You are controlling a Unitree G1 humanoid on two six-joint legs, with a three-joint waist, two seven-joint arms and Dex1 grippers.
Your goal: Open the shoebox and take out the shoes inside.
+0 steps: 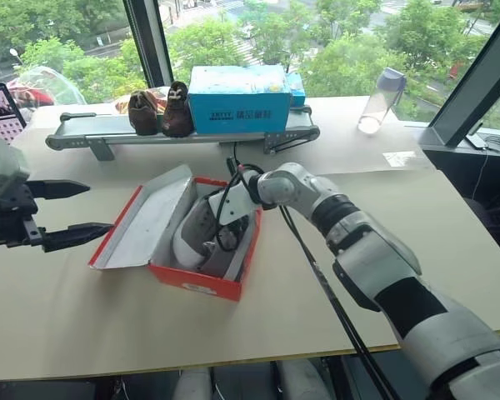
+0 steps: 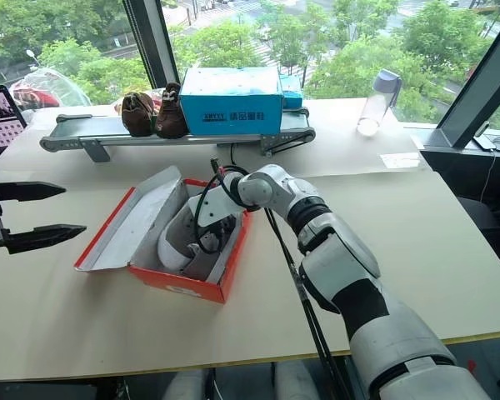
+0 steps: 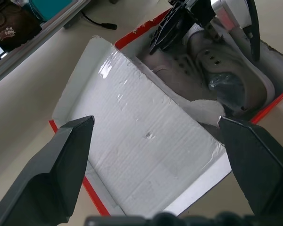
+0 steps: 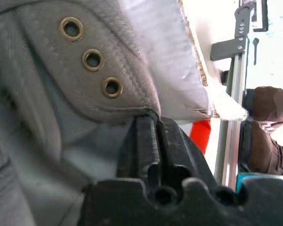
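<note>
Left eye view shows the shoebox lying open near the middle of the pale worktop, its red-orange walls facing the robot and its hinged lid folded back to the robot's left, white inside turned up. Inside the box sit the shoes, greyish-tan canvas with white soles, packed close together, with a bluish insole visible in the left wrist view.

The right end effector reaches into the box from the far right side, tilted down onto the shoes. In the right wrist view its two black fingers are pressed together, and their tips meet the canvas edge of a shoe just below a row of three metal eyelets; a thin fold of canvas appears to be pinched between them.

The left end effector hangs above the worktop to the left of the lid, apart from the box, its two fingers spread wide with nothing between them.

Along the far edge of the worktop stands a small conveyor carrying a pair of dark brown shoes and a blue box. A clear bottle stands further right, near the window. Black cables run from the right arm's wrist back toward the robot beside the arm
</note>
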